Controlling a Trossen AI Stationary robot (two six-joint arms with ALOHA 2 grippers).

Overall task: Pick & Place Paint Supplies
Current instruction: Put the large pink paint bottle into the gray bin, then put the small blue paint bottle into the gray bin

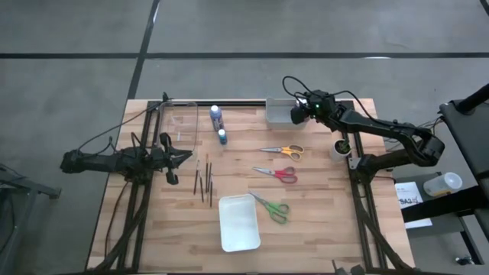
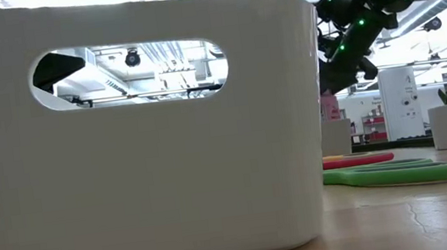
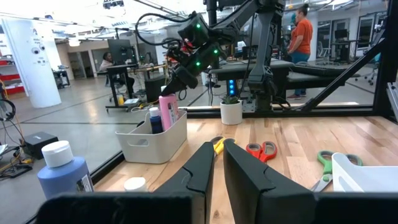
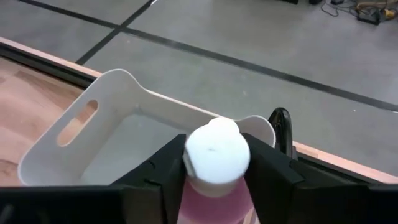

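Observation:
My right gripper (image 1: 295,113) reaches over the small white bin (image 1: 278,114) at the table's far edge and is shut on the tall pink bottle (image 4: 214,186). A dark bottle (image 3: 155,120) stands in that bin beside it. My left gripper (image 1: 182,156) waits shut near the table's left side. A tall blue bottle (image 1: 215,116) and a short teal one (image 1: 221,137) stand upright mid-table. Thin dark brushes (image 1: 203,179) lie flat near the left gripper. The orange scissors (image 1: 283,151), red scissors (image 1: 276,174) and green scissors (image 1: 271,208) lie flat toward the right. My right gripper pinches the pink bottle just below its white cap (image 4: 217,152), one finger (image 4: 163,165) on each side. The fingers come from above, slanting down from the table's right. The bottle stands roughly upright with its lower part inside the bin; whether it rests on the bin's floor is hidden.
A larger white bin (image 1: 238,222) sits at the near edge and fills the low view. A white cup (image 1: 341,147) stands by the right arm's base. A clear frame (image 1: 179,114) stands at the far left. People are in the room beyond the table.

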